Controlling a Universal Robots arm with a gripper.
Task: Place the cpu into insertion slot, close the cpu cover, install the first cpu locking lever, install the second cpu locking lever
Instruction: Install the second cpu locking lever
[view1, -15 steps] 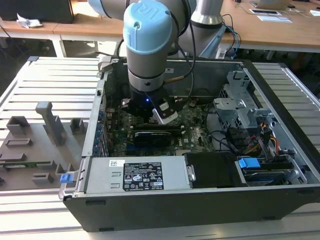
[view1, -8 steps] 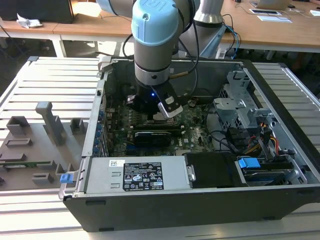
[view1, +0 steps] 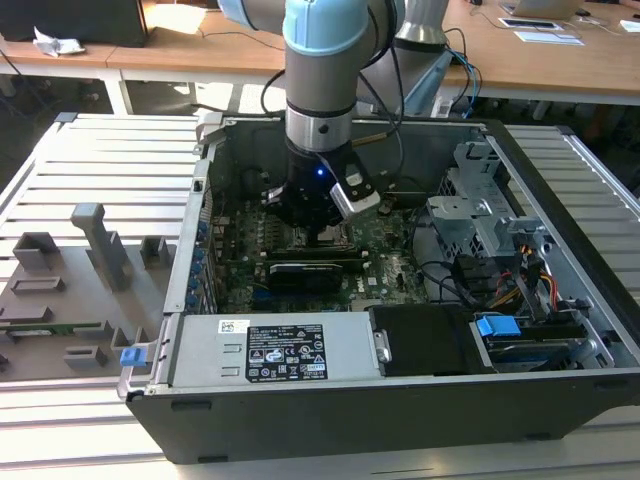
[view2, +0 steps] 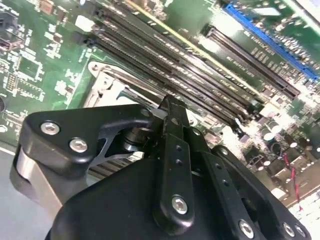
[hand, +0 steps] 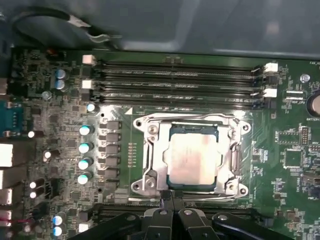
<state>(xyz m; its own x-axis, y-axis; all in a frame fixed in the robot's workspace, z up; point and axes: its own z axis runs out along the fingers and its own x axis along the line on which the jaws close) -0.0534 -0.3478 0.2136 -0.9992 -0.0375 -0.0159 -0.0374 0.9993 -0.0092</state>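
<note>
In the first wrist view the cpu (hand: 193, 155) lies flat in the insertion slot (hand: 150, 165), silver top up, with the cpu cover (hand: 235, 150) lying closed around it as a silver frame. The gripper (hand: 172, 199) sits at the socket's 6 o'clock edge, its black fingers (hand: 166, 206) pressed together with no gap between the tips, which meet just at the frame's rim; they grasp nothing that can be made out. The second wrist view shows the same fingers (view2: 172, 125) closed tip to tip just beside the long black memory slots (view2: 200, 75). In the exterior view the arm reaches down into the open computer case (view1: 560, 330), over the green motherboard (view1: 390, 265).
</note>
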